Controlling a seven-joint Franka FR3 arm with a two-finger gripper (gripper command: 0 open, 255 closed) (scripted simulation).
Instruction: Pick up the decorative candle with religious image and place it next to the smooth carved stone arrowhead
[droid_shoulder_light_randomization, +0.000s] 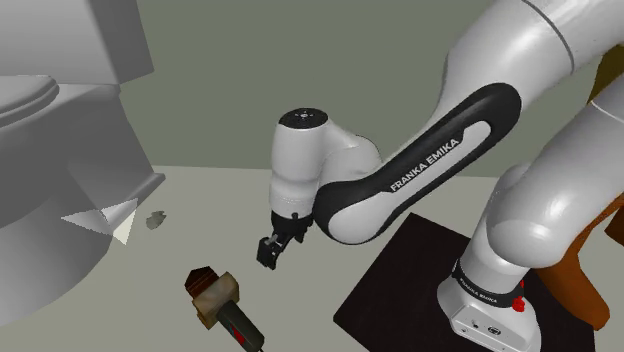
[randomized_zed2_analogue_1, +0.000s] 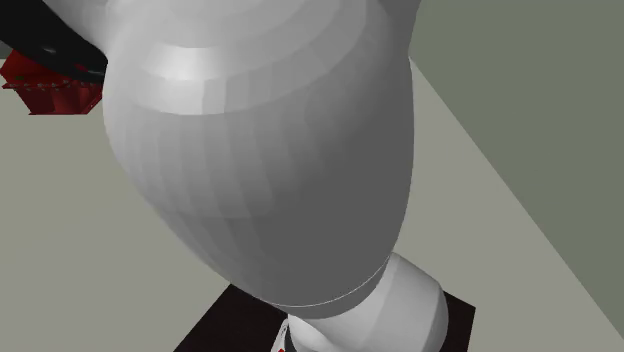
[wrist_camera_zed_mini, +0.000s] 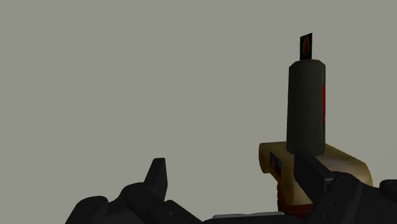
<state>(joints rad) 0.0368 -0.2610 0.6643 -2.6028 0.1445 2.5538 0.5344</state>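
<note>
The candle (droid_shoulder_light_randomization: 222, 305) lies on its side on the floor (droid_shoulder_light_randomization: 330, 210), out in the open between the foot of the toilet (droid_shoulder_light_randomization: 60, 200) and the corner of the black stand (droid_shoulder_light_randomization: 400, 270). It has a dark cylinder on a tan base. There is a red patch on its side, perhaps the picture, but I can't make it out. The gripper (droid_shoulder_light_randomization: 269, 256) hangs near it without touching, jaws apart with nothing between them. The small grey arrowhead (droid_shoulder_light_randomization: 155, 220) rests just beside the toilet's base, toward the floor's far edge and apart from the candle.
</note>
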